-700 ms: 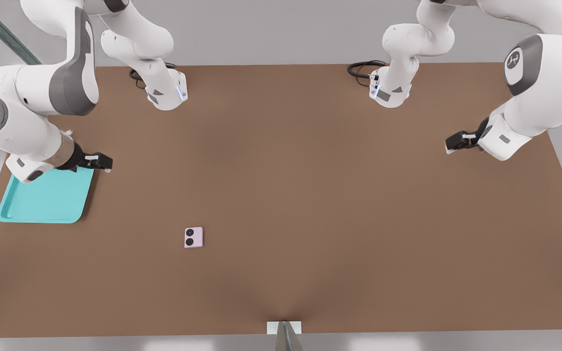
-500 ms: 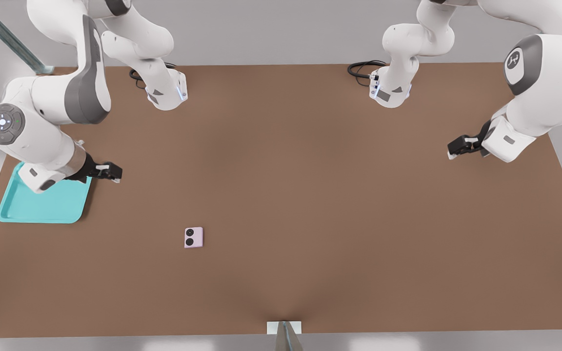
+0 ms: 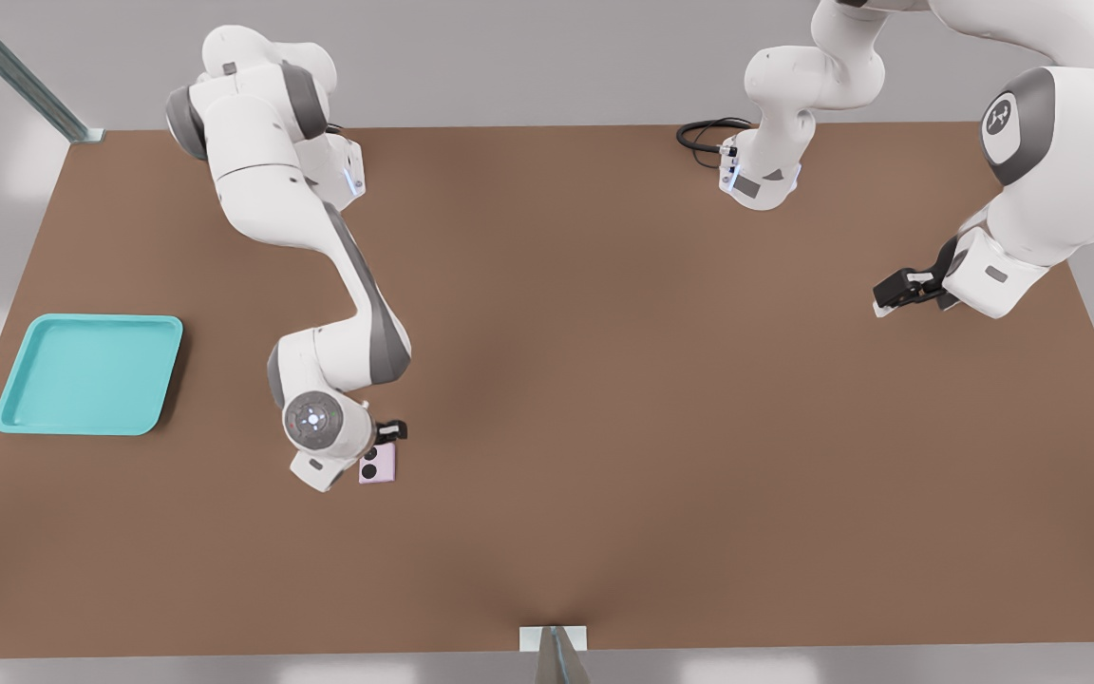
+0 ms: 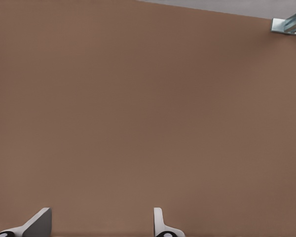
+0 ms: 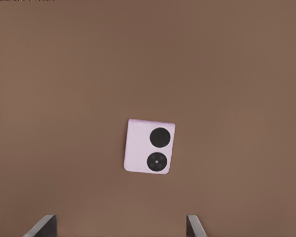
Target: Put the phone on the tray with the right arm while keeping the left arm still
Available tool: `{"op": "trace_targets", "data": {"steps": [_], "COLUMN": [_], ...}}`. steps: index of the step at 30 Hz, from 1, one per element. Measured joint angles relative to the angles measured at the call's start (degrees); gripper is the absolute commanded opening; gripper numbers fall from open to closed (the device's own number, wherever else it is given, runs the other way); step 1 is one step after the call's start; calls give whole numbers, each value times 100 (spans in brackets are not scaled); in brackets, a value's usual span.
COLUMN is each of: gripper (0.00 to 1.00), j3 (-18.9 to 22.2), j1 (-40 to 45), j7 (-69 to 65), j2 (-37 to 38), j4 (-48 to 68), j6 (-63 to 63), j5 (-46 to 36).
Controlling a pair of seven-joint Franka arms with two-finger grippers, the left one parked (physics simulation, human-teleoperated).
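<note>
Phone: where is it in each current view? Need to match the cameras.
Front view: the phone lies on the table, lower left of centre, partly under the right arm's wrist; the gripper hangs above it.
Right wrist view: the phone is near the centre, flat on the table, lenses up, between and beyond the open fingertips.
Left wrist view: not in it; only bare table.
Shared landmark: the phone's two black lenses.

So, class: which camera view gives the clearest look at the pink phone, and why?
The right wrist view: the whole phone shows, both lenses plain, beyond the open hand. In the front view the phone is small and partly hidden by the arm. The left wrist view shows only the table.
</note>
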State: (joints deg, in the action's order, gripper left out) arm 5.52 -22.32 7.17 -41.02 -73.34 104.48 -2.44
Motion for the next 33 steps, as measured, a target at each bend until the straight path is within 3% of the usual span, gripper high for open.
{"op": "trace_targets", "data": {"steps": [18,33], "gripper": [98,100], "j3": [-69,-208], "j1": [349,518], "j7": [222,-1], "j2": [-739,-859], "j4": [-511,-982], "j6": [1647,2288], "j5": [-441,-731]}}
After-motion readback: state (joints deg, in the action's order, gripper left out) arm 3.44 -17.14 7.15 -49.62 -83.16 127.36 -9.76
